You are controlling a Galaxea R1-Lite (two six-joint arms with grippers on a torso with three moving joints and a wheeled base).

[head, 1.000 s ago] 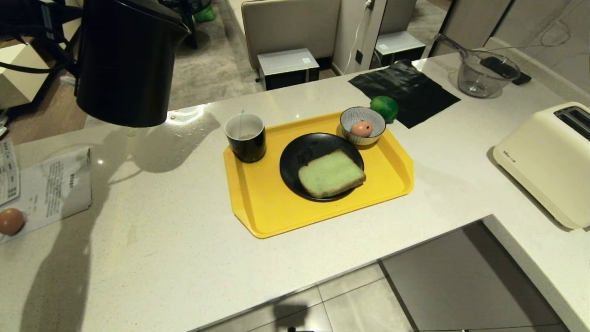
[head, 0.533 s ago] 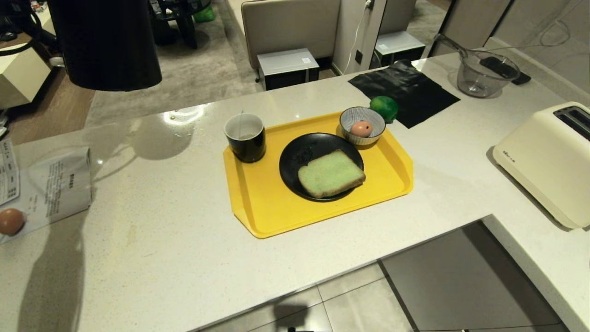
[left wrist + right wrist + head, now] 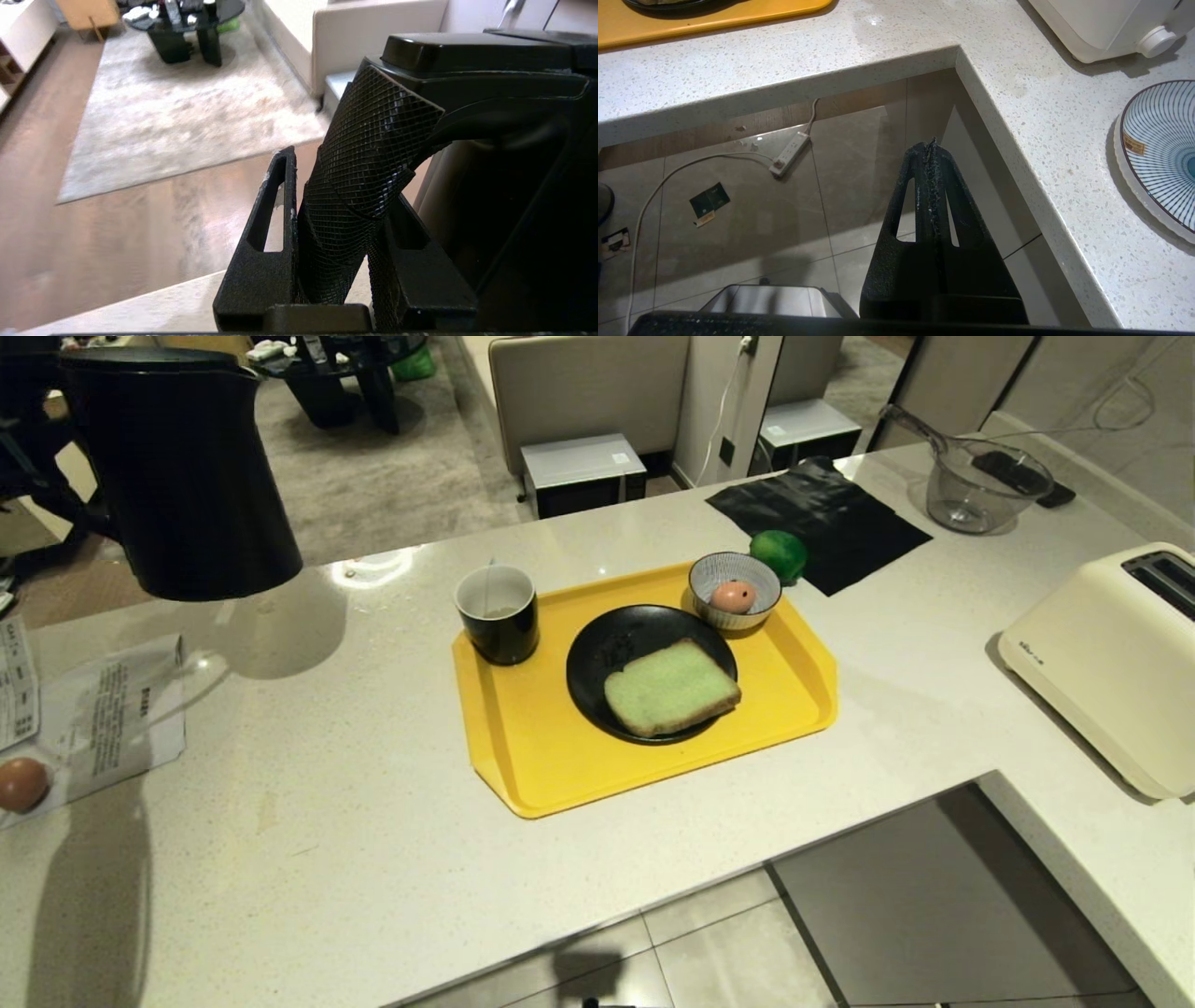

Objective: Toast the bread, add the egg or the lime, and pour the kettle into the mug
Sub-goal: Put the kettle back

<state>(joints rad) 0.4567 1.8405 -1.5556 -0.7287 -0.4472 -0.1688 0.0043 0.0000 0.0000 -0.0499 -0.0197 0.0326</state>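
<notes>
Left wrist view: L tool (image 3: 336,224) clamps kettle (image 3: 182,476) handle, kettle upright.

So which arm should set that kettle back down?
The left: its end effector grips the kettle by the handle. The right end effector hangs shut over the floor.

I see the kettle (image 3: 182,476) as matt black plastic, its handle (image 3: 364,186) covered in a fine cross-hatched grip texture. My left gripper (image 3: 336,261) looks like rough, grainy black plastic. The countertop (image 3: 327,821) is polished speckled stone. The tray (image 3: 560,765) is smooth yellow plastic, the mug (image 3: 498,616) glossy glazed ceramic, the bread (image 3: 670,687) spongy.
</notes>
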